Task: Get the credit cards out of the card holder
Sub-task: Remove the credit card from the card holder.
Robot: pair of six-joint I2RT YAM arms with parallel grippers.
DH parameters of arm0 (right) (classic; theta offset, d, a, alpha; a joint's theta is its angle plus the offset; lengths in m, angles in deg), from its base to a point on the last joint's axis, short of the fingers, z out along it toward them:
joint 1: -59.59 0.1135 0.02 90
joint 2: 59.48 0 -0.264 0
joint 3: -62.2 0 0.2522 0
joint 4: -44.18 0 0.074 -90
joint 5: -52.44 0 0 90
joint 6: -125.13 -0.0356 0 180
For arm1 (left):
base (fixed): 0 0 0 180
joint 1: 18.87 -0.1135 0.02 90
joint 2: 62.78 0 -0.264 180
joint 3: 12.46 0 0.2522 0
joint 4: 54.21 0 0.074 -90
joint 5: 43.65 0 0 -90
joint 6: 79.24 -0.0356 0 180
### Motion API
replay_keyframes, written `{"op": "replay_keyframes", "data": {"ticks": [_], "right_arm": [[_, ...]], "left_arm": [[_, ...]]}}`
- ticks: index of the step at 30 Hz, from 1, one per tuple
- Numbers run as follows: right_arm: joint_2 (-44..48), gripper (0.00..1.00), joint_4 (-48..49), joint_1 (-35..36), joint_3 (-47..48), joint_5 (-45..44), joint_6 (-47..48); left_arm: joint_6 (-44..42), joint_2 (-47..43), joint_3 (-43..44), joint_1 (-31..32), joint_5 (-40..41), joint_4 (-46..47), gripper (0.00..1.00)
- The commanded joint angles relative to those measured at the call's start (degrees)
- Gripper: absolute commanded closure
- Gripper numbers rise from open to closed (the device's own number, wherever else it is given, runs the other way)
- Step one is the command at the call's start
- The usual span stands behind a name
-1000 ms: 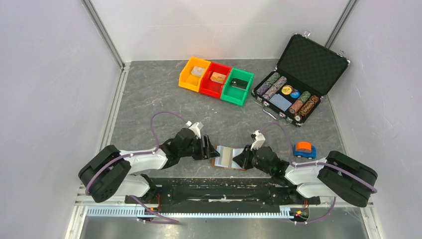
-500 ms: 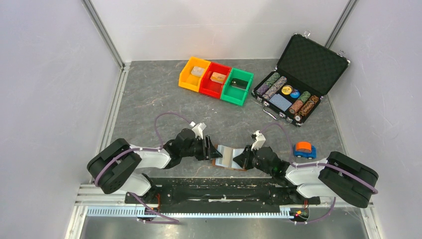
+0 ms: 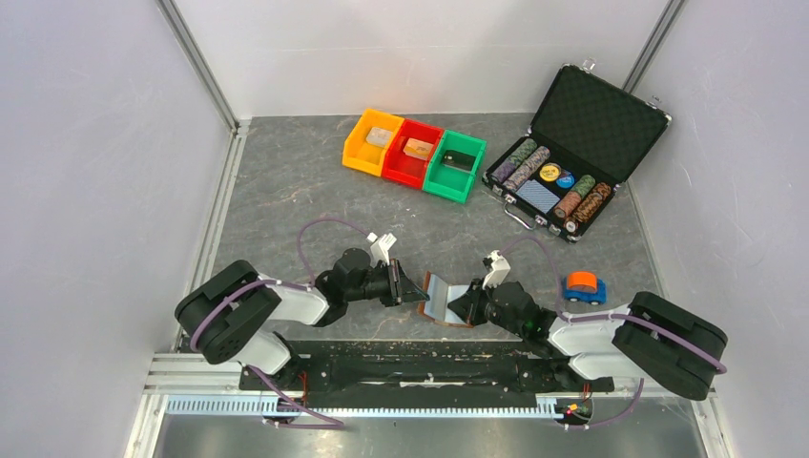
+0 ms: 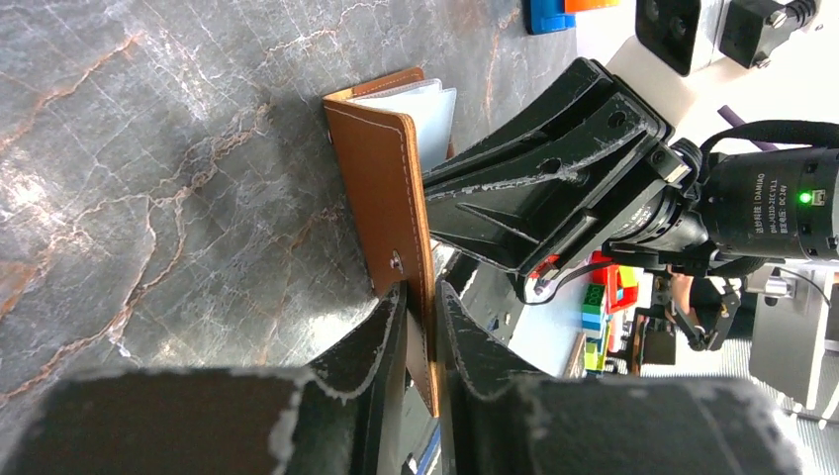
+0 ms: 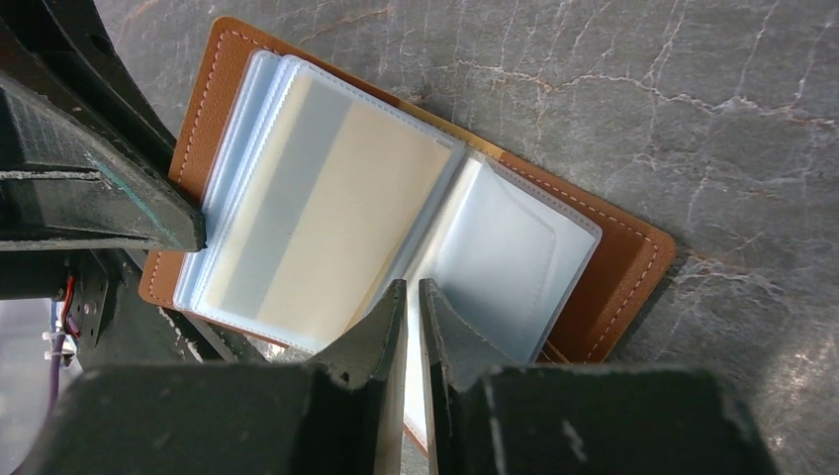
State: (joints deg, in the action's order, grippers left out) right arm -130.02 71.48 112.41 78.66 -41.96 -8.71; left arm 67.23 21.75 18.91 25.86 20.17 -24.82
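Observation:
The card holder (image 3: 442, 299) is a brown leather bifold lying between my two grippers near the table's front edge. My left gripper (image 3: 413, 289) is shut on its left cover (image 4: 381, 168) by the snap and holds that flap raised on edge. In the right wrist view the holder (image 5: 613, 287) lies open, showing pale blue-grey sleeves. A tan credit card (image 5: 336, 213) with a grey stripe sits inside one sleeve. My right gripper (image 5: 413, 292) is shut, its tips on the sleeves at the fold, with nothing seen between the jaws. It sits at the holder's right side (image 3: 464, 303).
Orange (image 3: 372, 140), red (image 3: 412, 151) and green (image 3: 455, 164) bins stand in a row at the back. An open black chip case (image 3: 572, 143) stands back right. A small orange and blue object (image 3: 583, 286) lies just behind my right arm.
My left gripper has moved right and lifted the holder's left cover, so the holder is partly folded up instead of flat. The right gripper has stayed put.

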Motion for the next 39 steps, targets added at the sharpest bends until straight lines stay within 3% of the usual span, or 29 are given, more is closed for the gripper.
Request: {"op": "replay_keyframes", "data": {"ticks": [1,12,20,30,39], "right_arm": [[0.5,0.88,-4.4,-0.3,-1.1,-1.1,2.0],[0.7,0.87,-4.9,-0.3,-0.4,-1.0,2.5],[0.6,0.87,-6.6,-0.4,1.4,-0.6,3.1],[2.4,0.67,-10.5,-0.3,6.3,1.2,1.8],[-0.3,0.51,-5.6,0.2,8.6,7.0,-1.5]], "left_arm": [[2.7,1.6,0.1,-0.2,-1.3,4.7,0.8],[2.5,3.5,0.7,-0.1,-1.9,4.7,0.66],[1.7,2.2,0.2,-0.2,-1.7,4.2,0.97],[-1.6,-8.6,-2.1,-0.1,6.2,-8.6,0.98],[-1.3,-18.0,-4.8,-0.1,11.3,-15.1,0.98]]}}
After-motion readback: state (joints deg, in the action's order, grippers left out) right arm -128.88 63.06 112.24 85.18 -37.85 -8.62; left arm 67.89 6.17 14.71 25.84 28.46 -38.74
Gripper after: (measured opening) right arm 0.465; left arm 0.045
